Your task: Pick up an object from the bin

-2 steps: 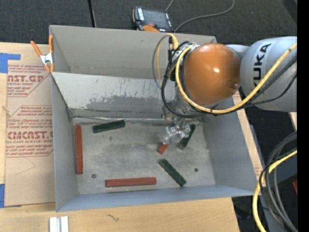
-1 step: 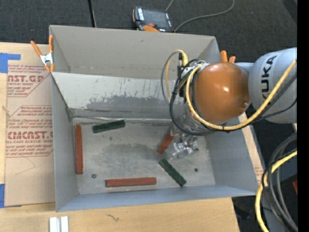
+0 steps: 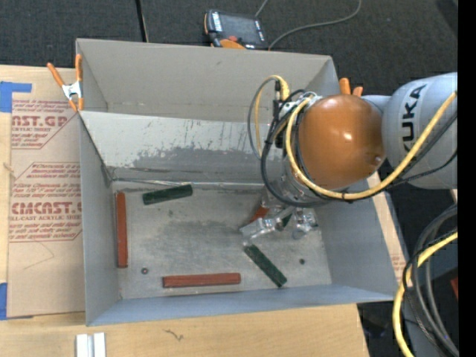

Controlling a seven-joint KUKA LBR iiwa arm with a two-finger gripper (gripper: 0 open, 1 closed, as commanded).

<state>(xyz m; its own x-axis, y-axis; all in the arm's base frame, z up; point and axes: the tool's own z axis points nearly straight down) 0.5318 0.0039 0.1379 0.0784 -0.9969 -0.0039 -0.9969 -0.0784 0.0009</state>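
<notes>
My gripper (image 3: 271,225) hangs low over the right half of the bin floor, its metal fingers just under the orange wrist cover. A small red thing (image 3: 259,212) shows right at the fingers, partly hidden; I cannot tell whether it is held. A dark green bar (image 3: 265,265) lies diagonally just below the gripper. A red-brown bar (image 3: 201,280) lies flat along the front edge, to the lower left of the gripper.
Another dark green bar (image 3: 167,194) lies at the back of the floor on the left. A red-brown bar (image 3: 120,229) stands along the left wall. The arm and its cables cover the bin's right side.
</notes>
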